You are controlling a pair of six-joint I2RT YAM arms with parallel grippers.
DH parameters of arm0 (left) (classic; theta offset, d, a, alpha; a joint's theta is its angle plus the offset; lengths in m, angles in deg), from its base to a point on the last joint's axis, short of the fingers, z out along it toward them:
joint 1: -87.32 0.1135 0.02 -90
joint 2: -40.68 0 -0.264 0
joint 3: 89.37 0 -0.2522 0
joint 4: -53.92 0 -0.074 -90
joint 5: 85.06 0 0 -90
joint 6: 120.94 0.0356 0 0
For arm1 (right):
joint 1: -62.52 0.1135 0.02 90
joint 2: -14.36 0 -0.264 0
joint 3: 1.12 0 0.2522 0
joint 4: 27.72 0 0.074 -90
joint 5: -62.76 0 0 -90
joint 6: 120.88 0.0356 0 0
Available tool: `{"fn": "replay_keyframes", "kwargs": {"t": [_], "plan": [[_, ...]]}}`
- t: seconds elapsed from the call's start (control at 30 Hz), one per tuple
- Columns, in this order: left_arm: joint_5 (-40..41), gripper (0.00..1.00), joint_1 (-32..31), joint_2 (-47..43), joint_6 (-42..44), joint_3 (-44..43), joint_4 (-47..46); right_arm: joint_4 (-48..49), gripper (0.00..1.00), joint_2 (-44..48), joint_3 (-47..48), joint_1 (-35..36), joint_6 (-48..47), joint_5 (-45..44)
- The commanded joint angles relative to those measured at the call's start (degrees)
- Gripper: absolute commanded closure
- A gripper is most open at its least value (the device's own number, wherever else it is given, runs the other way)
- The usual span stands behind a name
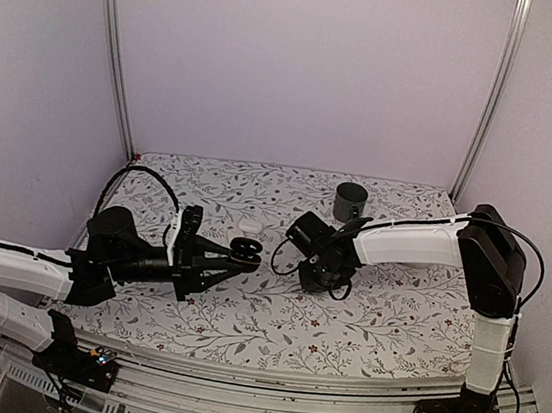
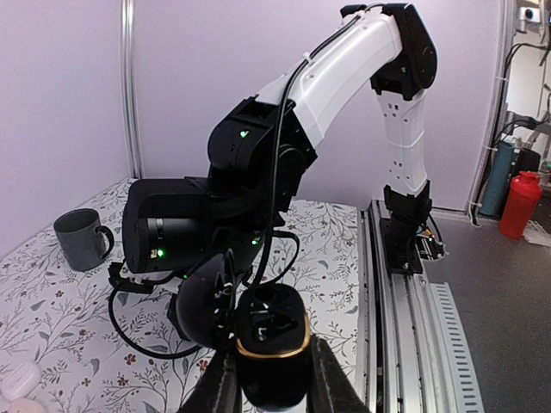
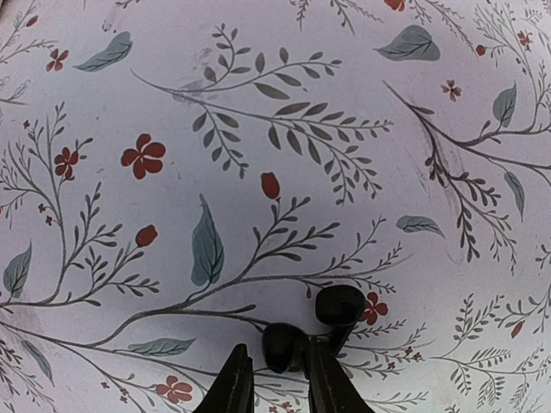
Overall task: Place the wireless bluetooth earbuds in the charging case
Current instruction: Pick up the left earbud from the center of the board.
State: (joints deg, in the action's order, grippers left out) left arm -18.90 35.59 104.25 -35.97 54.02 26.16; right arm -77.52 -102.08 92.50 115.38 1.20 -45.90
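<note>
My left gripper [image 2: 271, 383] is shut on the black charging case [image 2: 274, 340], which it holds off the table by its lower body. The case's lid stands open to the left, and a gold rim rings the dark wells. In the top view this case [image 1: 247, 248] sits at the left gripper [image 1: 237, 258] tips, left of the right gripper [image 1: 320, 274]. My right gripper [image 3: 282, 383] points down at the tablecloth with its jaws a little apart. One black earbud [image 3: 284, 344] lies between them against the right finger [image 3: 331, 383]. A second black earbud [image 3: 338, 305] lies just beyond that finger.
A grey mug [image 1: 350, 202] stands at the back of the table and also shows in the left wrist view [image 2: 82, 238]. A white case [image 1: 245, 227] lies behind the left gripper. The right arm's wrist [image 2: 172, 228] hangs close to the right of the held case. A rail [image 2: 413, 327] runs along the table edge.
</note>
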Motion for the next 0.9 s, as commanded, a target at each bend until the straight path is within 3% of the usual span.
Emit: {"fn": "replay_keyframes", "kwargs": {"t": [0.0, 0.87], "plan": [[-0.92, 1.0, 0.74, 0.63, -0.31, -1.91, 0.01, -0.25, 0.75, -1.33, 0.93, -0.66, -0.39, -0.85], [-1.39, 1.0, 0.73, 0.85, -0.43, -2.43, 0.44, 2.23, 0.8, -1.42, -0.96, -1.0, -1.58, 3.8]]}}
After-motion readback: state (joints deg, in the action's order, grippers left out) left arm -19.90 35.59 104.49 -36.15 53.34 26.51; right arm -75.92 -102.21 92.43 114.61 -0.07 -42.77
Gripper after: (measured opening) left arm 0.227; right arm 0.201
